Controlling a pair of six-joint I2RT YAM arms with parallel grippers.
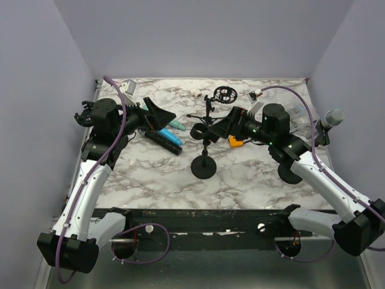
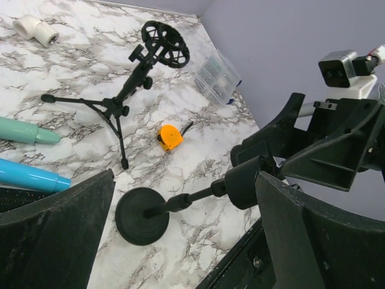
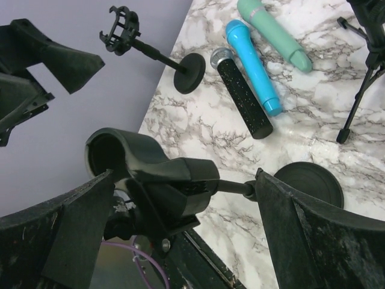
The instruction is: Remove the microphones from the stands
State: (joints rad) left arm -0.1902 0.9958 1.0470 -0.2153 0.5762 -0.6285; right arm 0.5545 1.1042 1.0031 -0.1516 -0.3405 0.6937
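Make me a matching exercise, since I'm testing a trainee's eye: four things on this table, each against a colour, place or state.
Things:
1. blue microphone
2. tape measure
3. clip on the round-base stand
4. pipe elbow

Descriptions:
a. white
b. empty
c. lying between the black microphone and the green microphone
d. orange

Pairs: 1-c; 2-d; 3-b; 4-a
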